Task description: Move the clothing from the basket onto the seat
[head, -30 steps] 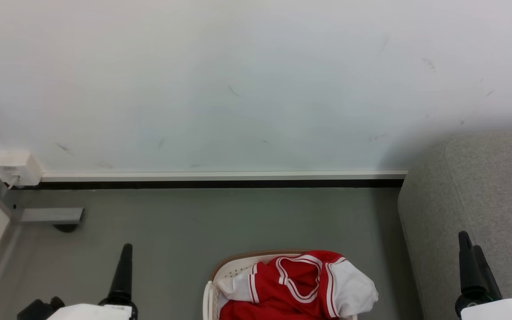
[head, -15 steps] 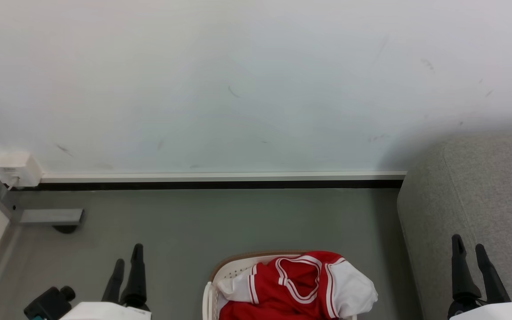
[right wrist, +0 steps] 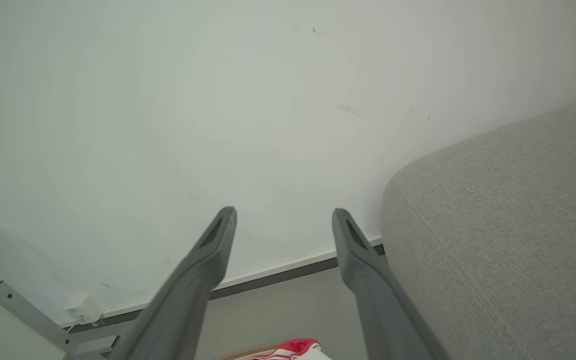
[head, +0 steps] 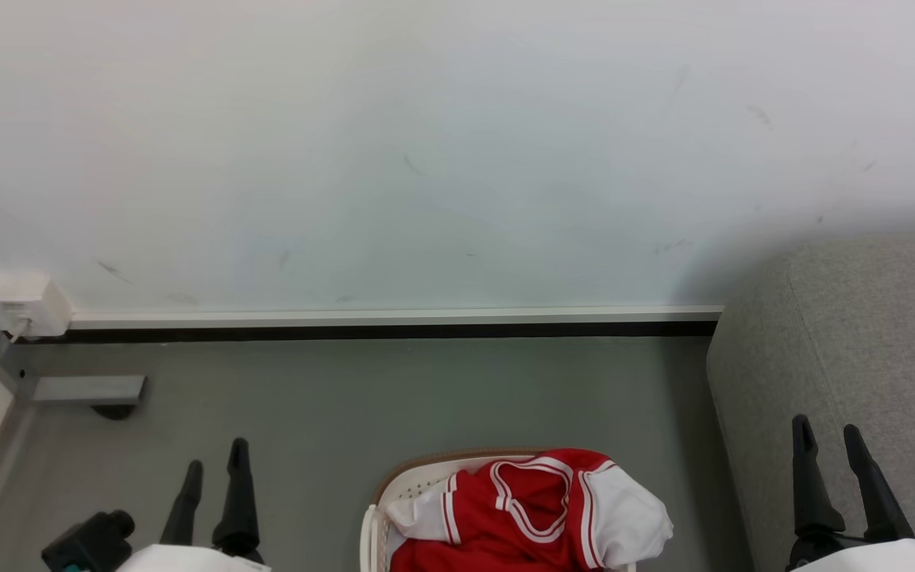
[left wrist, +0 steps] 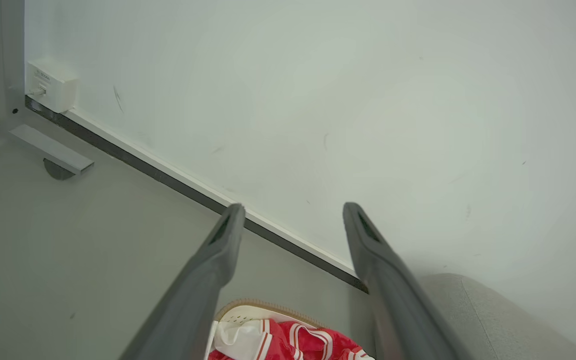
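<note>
Left gripper (head: 217, 454) low left: fingers spread, empty, as wide open as a second ago. Right gripper (head: 826, 425) low right, likewise still spread, empty, seen against the seat (head: 862, 334). Between them the clothing (head: 529, 508) lies heaped in the basket (head: 406, 477), white sleeve over the right rim, unmoved. Beyond: grey floor (head: 386, 389), white wall (head: 426, 159).

no readable text, labels or signs
</note>
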Controlling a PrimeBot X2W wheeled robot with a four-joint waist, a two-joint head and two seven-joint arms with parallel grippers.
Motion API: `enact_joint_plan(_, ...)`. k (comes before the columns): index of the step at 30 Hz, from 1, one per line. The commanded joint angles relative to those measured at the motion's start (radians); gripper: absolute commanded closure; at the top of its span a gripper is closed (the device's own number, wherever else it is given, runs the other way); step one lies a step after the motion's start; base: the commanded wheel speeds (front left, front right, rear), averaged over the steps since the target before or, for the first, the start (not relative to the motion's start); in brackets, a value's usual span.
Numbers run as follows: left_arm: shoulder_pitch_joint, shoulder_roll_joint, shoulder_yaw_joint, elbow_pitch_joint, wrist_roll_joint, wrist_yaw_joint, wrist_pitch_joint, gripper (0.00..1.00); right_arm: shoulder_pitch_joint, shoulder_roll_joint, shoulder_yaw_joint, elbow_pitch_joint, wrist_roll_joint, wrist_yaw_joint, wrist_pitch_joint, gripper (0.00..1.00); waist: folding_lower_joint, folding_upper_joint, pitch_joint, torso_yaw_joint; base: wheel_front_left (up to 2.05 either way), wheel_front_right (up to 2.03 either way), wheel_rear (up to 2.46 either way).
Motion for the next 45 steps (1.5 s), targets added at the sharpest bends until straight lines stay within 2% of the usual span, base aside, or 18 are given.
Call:
enact_joint_plan(1, -0.003, 0.009, 0.001, -0.012, 0.047, 0.002, -0.010, 0.00, -0.005, -0.012, 0.003, -0.014, -0.038, -0.001, -0.011, 0.00, 0.0000, 0.0000, 0.000, 0.002, 0.00, 0.00, 0.00)
enact_joint_plan(19, 0.012, 0.011, 0.004, -0.030, 0.252, 0.000, -0.056, 0.00, -0.005, -0.014, 0.023, 0.010, -0.219, -0.001, -0.057, 0.00, 0.0000, 0.0000, 0.003, 0.001, 0.00, 0.00, 0.00)
enact_joint_plan(45, 0.028, 0.014, 0.023, -0.016, 0.478, -0.008, -0.112, 0.00, 0.000, -0.016, 0.034, 0.029, -0.376, -0.002, -0.113, 0.00, 0.0000, 0.0000, 0.010, -0.010, 0.00, 0.00, 0.00)
